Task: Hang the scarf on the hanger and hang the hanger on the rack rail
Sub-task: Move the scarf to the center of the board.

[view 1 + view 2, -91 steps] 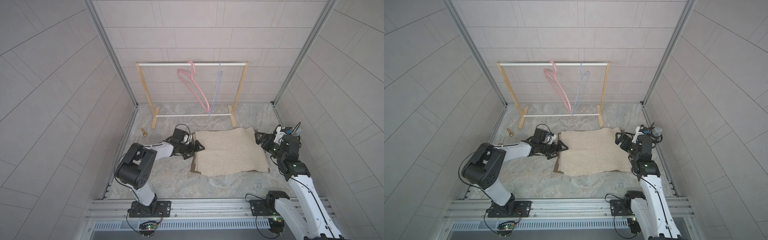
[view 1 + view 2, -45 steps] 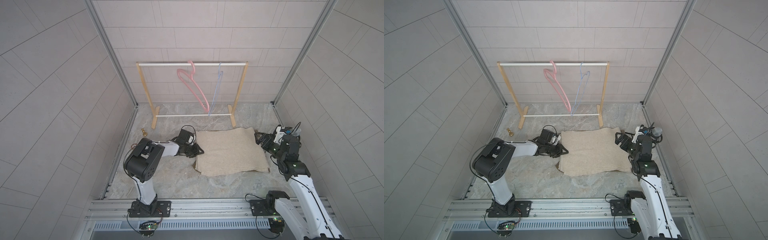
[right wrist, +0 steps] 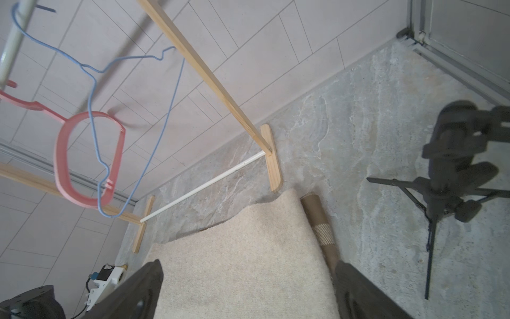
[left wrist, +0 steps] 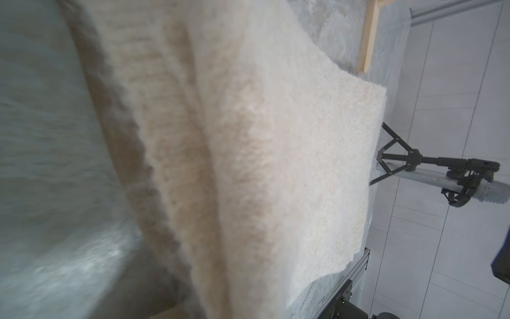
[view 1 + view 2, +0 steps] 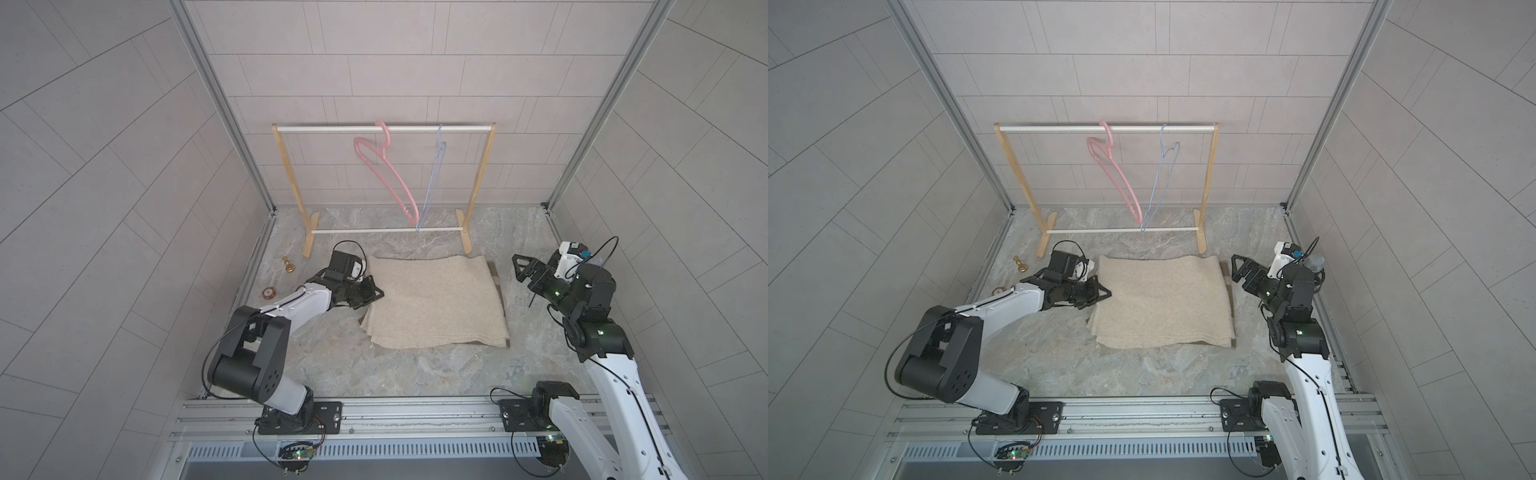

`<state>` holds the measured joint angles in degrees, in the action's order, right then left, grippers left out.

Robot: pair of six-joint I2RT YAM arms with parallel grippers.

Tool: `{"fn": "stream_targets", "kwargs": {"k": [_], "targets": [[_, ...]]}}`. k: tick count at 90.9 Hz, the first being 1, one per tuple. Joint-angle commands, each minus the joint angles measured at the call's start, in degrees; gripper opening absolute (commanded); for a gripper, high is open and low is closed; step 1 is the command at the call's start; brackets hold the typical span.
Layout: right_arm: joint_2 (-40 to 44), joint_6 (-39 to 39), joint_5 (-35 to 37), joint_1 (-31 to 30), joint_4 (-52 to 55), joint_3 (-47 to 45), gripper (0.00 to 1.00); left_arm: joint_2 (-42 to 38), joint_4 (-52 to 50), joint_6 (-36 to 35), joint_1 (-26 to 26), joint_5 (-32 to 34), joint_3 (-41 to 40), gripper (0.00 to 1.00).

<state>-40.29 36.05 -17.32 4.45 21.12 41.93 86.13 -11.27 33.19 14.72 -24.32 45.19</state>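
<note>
The grey marbled stone-pattern floor (image 5: 415,374) carried one light wooden clothes rack with white rods (image 5: 324,128) at the back wall. Two white-and-black arms stood on the front rail. The left arm (image 5: 303,305) reached low and forward, its forearm nearly level. Its left gripper (image 5: 370,293) was at the left edge of the single cream woolly folded scarf (image 5: 436,303), and its jaws were pressed together on that edge. The right arm (image 5: 615,382) rose upright with its wrist bent toward the middle. The right gripper (image 5: 523,279) hung with its jaws spread wide and nothing between them, just beside the scarf's right edge and apart from it. The scarf lay flat in the centre of the floor, in front of the rack, over a brown patterned strip (image 3: 320,221) showing along its right side. Two hangers hung from the top rod: one pink plastic hanger (image 5: 390,178) and one thin blue wire hanger (image 5: 432,183), close together. Two small things sat near the left wall: a brass knob-shaped piece (image 5: 288,266) and a round copper-coloured disc (image 5: 269,293).
</note>
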Motion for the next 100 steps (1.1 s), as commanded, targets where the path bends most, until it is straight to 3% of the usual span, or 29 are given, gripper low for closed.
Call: {"fn": "stream_targets", "kwargs": {"k": [1,23,52,70,100], "targets": [[0.22,1.57,-2.70,-0.32,1.86,2.37,1.00,-2.20,-6.40,-3.65,-4.05,-0.06,-0.61,0.00],[-3.38,2.50,-5.92,-2.29,2.91,5.29,1.00,-3.64,-12.65,-6.22,-9.87,0.72,1.56,0.00],[-12.95,-3.79,-2.50,-12.61,4.62,11.79,1.00,-1.54,-16.05,-8.01,-15.33,1.47,4.47,0.00],[-16.30,-6.22,1.61,-17.06,5.50,13.04,1.00,0.87,-15.25,-8.24,-16.84,6.77,6.00,0.00],[-17.89,-8.31,4.58,-19.16,6.27,13.96,1.00,6.35,-15.97,-8.97,-17.99,8.08,10.76,0.00]]}}
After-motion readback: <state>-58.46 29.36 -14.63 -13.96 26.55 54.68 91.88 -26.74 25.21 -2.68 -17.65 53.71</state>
